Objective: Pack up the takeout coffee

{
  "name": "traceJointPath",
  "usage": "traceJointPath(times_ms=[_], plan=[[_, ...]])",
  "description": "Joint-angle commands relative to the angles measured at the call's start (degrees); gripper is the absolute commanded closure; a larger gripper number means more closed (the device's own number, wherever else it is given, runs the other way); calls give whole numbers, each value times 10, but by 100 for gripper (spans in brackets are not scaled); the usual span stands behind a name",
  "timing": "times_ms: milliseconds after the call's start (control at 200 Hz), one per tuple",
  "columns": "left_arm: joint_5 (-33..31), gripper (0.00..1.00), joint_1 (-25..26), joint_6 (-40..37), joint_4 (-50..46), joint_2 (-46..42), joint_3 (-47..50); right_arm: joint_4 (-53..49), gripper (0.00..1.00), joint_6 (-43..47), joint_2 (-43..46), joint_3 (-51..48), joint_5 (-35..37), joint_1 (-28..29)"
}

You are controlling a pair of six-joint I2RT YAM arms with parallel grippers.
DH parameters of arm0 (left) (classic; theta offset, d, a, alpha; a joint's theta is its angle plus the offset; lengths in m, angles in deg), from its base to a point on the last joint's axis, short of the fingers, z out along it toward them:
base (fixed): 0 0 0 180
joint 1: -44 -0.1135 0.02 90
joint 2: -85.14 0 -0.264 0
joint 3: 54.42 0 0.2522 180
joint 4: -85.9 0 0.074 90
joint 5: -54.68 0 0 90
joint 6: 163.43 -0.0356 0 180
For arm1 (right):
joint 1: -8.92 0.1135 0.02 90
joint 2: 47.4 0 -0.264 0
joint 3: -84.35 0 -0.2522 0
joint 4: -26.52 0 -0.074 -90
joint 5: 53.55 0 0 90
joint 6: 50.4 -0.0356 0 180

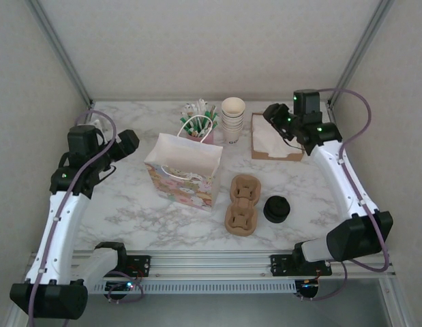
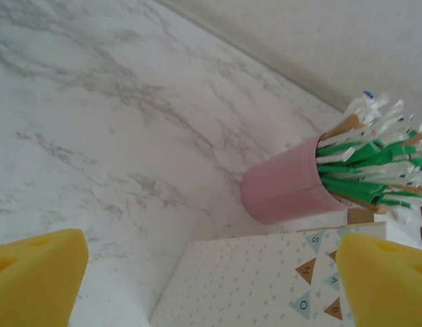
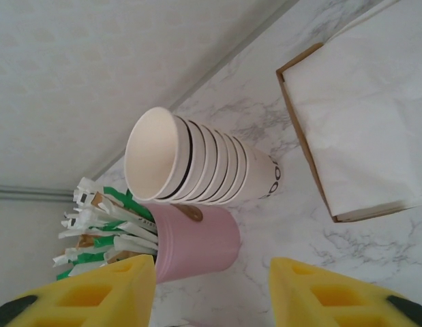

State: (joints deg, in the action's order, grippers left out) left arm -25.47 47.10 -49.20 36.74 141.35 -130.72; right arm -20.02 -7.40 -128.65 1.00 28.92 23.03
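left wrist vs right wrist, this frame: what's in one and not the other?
Left wrist, not right wrist: the patterned side of the gift bag. Right wrist, not left wrist: the stacked cream cups and the white napkins. Both: the pink cup of green and white packets, the marble table, and each arm's own yellow fingers, left gripper wide open and right gripper half open.

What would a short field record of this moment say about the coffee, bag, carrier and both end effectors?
gift bag: upright on the table
cup carrier: empty, right of the gift bag
takeout coffee: not in view, only black lids stacked right of the cup carrier, unheld
left end effector: open, left of the gift bag
right end effector: half open, facing the stacked cups
packing: not begun
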Motion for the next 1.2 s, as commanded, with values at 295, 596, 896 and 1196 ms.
traceJointPath(times_ms=[295, 596, 896, 1196], plan=[[25, 16, -2, 24, -61, 26, -43, 20, 58, -8, -155, 129, 29, 46], [7, 19, 5, 59, -62, 32, -29, 25, 68, -27, -233, 185, 32, 61], [-4, 18, 9, 69, -70, 27, -29, 25, 75, -29, -269, 201, 38, 65], [-15, 18, 11, 69, -72, 33, -35, 28, 77, -21, -283, 216, 46, 71]])
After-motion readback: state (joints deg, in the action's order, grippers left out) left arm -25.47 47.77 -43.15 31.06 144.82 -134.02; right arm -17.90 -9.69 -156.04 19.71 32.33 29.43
